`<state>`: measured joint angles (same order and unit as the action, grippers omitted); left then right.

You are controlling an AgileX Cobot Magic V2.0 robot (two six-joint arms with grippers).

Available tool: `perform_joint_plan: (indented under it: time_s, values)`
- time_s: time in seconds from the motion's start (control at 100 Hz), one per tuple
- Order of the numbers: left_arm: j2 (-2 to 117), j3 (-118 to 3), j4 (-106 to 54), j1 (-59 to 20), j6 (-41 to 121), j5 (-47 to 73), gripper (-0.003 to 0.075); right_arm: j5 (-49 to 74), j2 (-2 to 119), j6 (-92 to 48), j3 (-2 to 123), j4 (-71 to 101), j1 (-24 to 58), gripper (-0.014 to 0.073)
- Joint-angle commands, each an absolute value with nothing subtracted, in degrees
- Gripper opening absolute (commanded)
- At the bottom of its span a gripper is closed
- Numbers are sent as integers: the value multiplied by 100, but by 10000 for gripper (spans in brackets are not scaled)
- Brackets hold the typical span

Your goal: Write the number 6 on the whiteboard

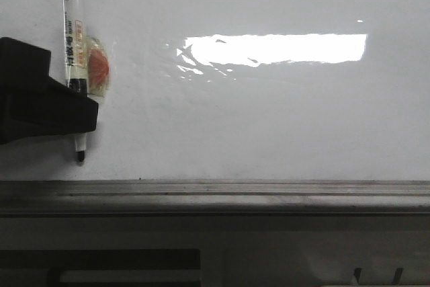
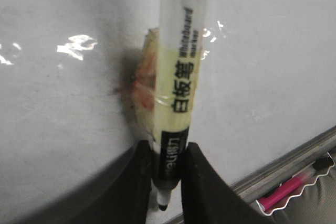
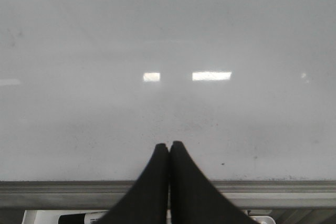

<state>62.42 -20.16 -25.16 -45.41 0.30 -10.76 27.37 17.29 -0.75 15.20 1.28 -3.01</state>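
Whiteboard: the whiteboard (image 1: 269, 119) fills the front view, glossy white, with a bright rectangular reflection at about 1 o'clock from centre; no drawn stroke shows on its surface.
Edge rail: a grey metal rail (image 1: 215, 193) runs along the board's lower edge.
Marker: a black-and-white marker pen (image 1: 72, 45) stands nearly upright at 9 o'clock on the board, tip down, yellowish tape with an orange-red patch wrapped round its barrel.
Tip: whether it touches the board I cannot tell.
Left gripper: the left gripper (image 2: 167, 182) is clamped on the marker's black lower section.
Right gripper: the right gripper (image 3: 169, 171) has its fingers pressed together, holding nothing, facing the board above the rail.
Tray: a pink pen (image 2: 286, 192) lies beyond the rail in the left wrist view.
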Motion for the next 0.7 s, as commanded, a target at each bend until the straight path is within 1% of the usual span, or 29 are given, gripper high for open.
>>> perform_joint_plan:
  time_s: [0.0, 0.14, 0.23, 0.33, 0.46, 0.58, 0.69]
  values:
    - [6305, -2108, -2691, -4504, 33, -1294, -21, 2275, 1823, -122, 1739, 116, -337, -63]
    - [6293, -2108, -2691, -4504, 33, -1294, -21, 2275, 1823, -122, 1739, 137, -324, -63]
    - [6244, -2108, -2603, -4504, 33, -1263, -21, 2275, 1823, -122, 1761, 174, -179, -63]
    - [6097, -2108, -2388, -4504, 33, -1184, -21, 2285, 1823, -467, 1798, 174, 96, -63]
    - [5770, -2108, -2064, -4504, 33, -1005, -21, 2443, 1883, -516, 1947, 230, 425, -63]
    - [5490, -2108, -1629, -4514, 33, -843, -21, 2519, 2168, -574, 2130, 398, 808, -63]
    - [5329, -2118, -929, -4630, 33, -766, -21, 2519, 2550, -1086, 2349, 795, 1329, -63]
